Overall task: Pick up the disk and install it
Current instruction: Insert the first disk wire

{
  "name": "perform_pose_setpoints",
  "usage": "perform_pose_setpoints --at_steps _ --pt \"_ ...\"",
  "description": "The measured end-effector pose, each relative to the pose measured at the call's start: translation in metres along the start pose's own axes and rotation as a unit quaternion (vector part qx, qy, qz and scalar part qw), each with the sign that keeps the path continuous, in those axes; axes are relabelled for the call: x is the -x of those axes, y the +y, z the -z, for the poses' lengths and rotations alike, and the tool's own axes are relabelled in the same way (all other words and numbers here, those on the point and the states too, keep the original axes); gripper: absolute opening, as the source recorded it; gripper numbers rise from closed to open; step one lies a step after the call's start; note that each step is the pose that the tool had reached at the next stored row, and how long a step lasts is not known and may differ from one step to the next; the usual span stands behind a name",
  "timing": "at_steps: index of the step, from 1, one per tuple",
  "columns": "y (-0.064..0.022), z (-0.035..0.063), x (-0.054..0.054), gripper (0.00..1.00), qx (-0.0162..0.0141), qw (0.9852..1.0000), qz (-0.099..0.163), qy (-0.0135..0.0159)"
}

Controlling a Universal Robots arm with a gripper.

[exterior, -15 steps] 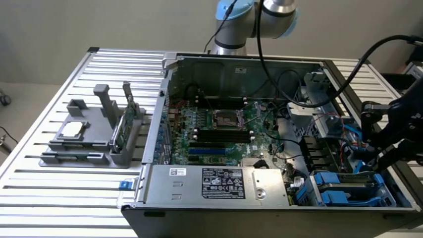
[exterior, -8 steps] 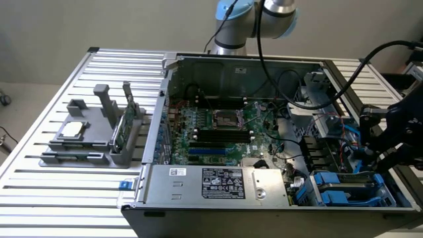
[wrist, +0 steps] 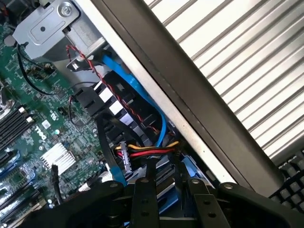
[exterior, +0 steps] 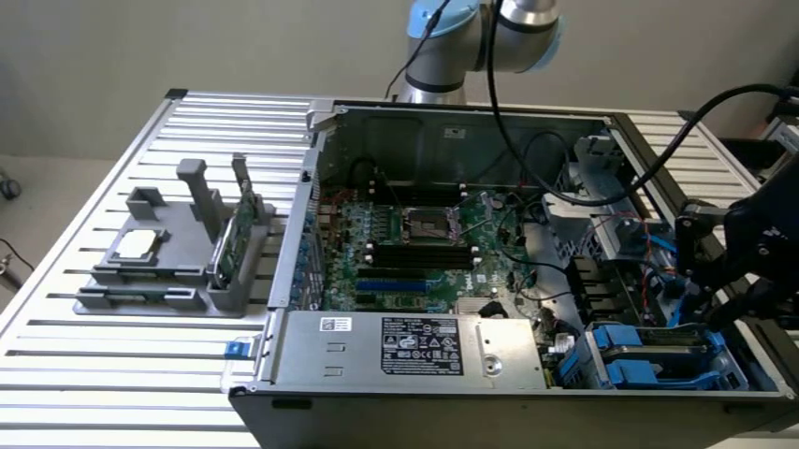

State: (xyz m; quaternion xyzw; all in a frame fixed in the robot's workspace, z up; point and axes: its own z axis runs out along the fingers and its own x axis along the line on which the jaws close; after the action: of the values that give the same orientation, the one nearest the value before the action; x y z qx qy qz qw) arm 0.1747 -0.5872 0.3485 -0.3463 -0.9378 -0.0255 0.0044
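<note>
Sweeping in from the exterior view's left, we have the grey holder (exterior: 163, 281) on the slatted table (exterior: 75, 374), a silver chip (exterior: 138, 245) lying on it and a green card (exterior: 238, 238) standing on edge in it, neither of them our business. Next comes the open case (exterior: 312, 187), with the motherboard (exterior: 413, 253) flat inside and the power supply (exterior: 399, 344) along the near edge. Then the action, over at the exterior view's right: the disk (exterior: 660, 341), grey metal framed in blue, sits low in the drive bay at the case's near corner, and the gripper (exterior: 714, 313) is down right at its far edge. In the wrist view the gripper (wrist: 173, 204) has the blue plastic of the disk (wrist: 167, 195) right at it, with a red-and-yellow cable bundle (wrist: 152, 149) and a blue cable (wrist: 137, 90) just beyond. Is it clamped on that plastic or merely beside it? I cannot tell. My read is that the pick-up is done and this is the install step — the disk is at the bay, though whether it is fully seated is not clear. Any move from here calls for keeping the disk square to the bay and staying off those cables — they lie close enough to snag.
</note>
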Motion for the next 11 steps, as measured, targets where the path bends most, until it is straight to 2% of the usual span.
perform_pose_setpoints --at_steps 5,11 --pt "0.0 0.0 0.0 0.31 0.0008 0.9995 -0.032 -0.0015" --pt "0.0 -0.0001 0.0001 0.31 0.0018 0.9975 -0.07 -0.0033"
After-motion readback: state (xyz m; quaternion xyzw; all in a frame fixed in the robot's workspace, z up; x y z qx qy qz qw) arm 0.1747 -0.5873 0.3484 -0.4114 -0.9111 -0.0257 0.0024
